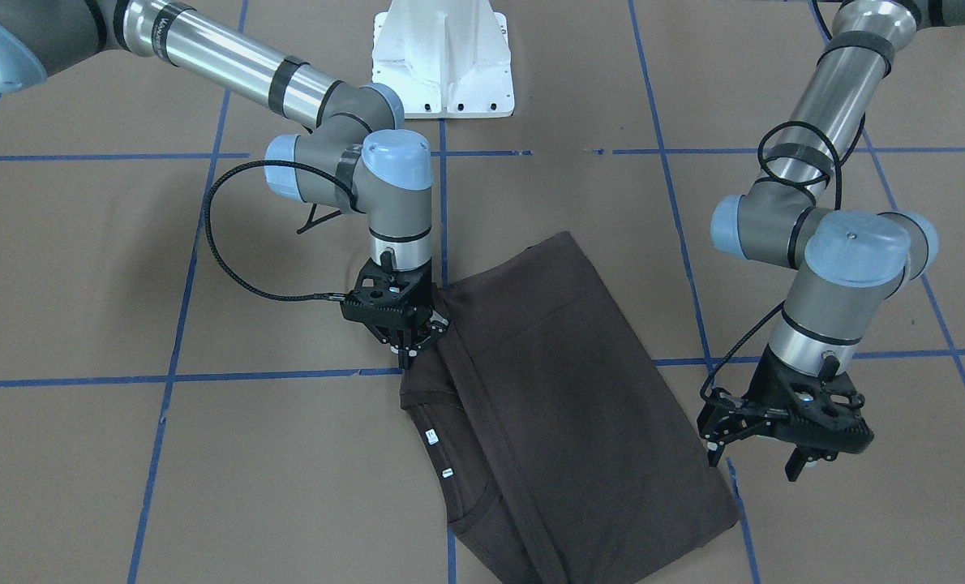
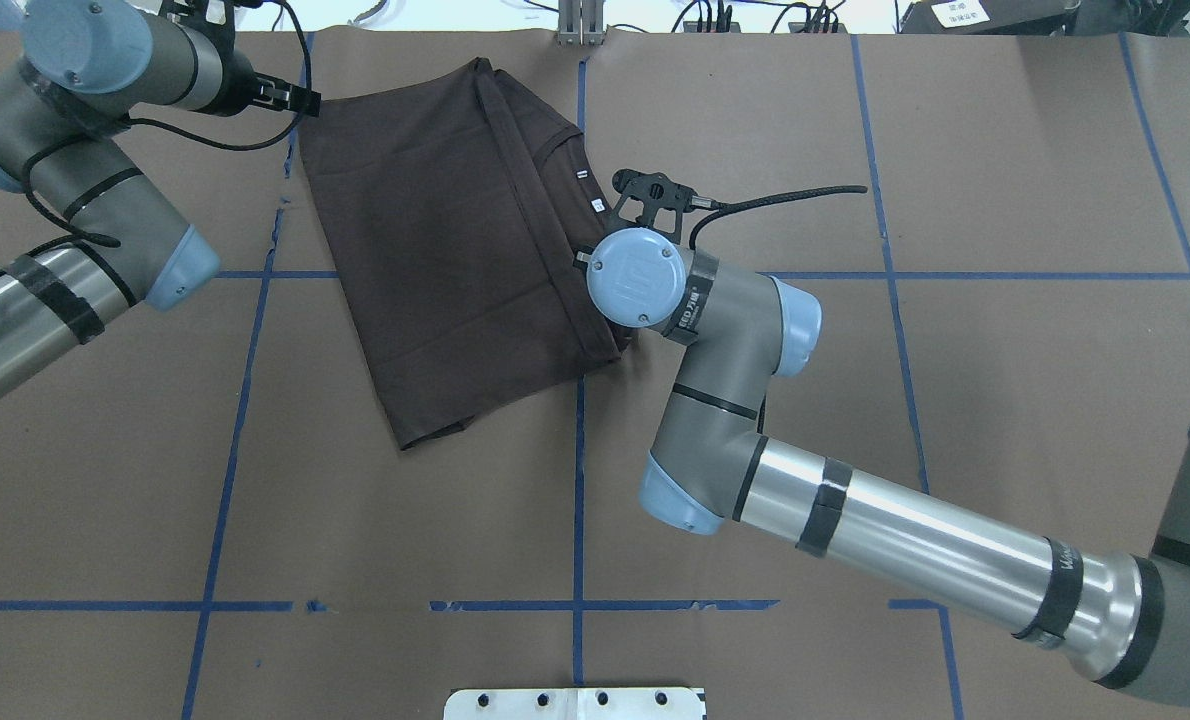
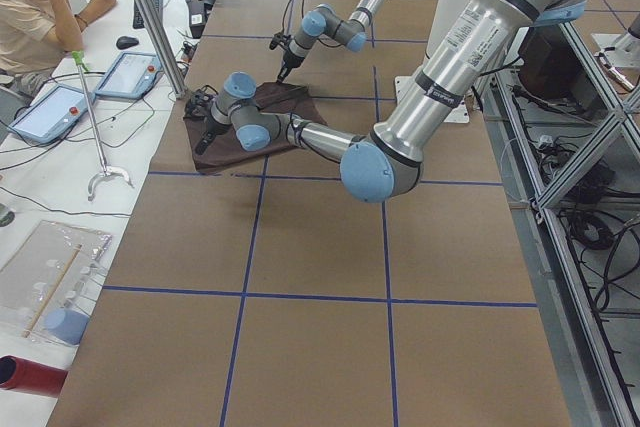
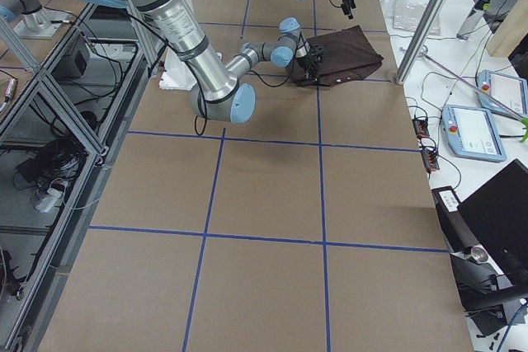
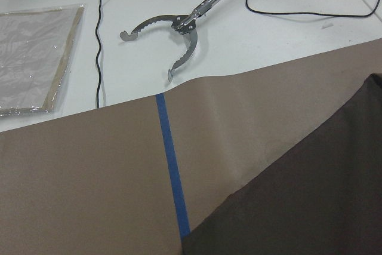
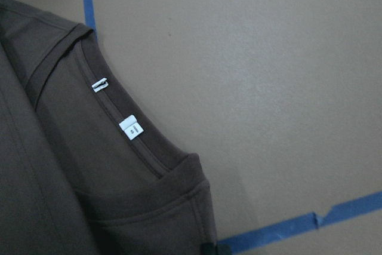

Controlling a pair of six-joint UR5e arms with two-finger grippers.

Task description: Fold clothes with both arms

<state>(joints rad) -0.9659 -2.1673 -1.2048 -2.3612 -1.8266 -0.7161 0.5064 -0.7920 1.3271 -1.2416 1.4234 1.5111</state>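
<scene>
The dark brown T-shirt [image 1: 572, 389] lies folded on the brown table, collar and white neck tag [image 1: 431, 436] showing along one side. My right gripper [image 1: 419, 341] points down at the shirt's edge just beside the collar, its fingers close together on the raised fabric. In the overhead view the wrist hides those fingers above the T-shirt [image 2: 435, 250]. My left gripper [image 1: 756, 458] hangs open a little above the table, just off the shirt's opposite edge, holding nothing. The right wrist view shows the collar and tag [image 6: 131, 127]; the left wrist view shows a shirt corner [image 5: 310, 207].
Blue tape lines [image 1: 288, 377] grid the brown paper cover. The white base pedestal [image 1: 442, 57] stands at the robot's side. Past the table's far edge lie a metal grabber tool [image 5: 173, 28], cables and tablets [image 3: 45, 112], and a seated person [image 3: 40, 7].
</scene>
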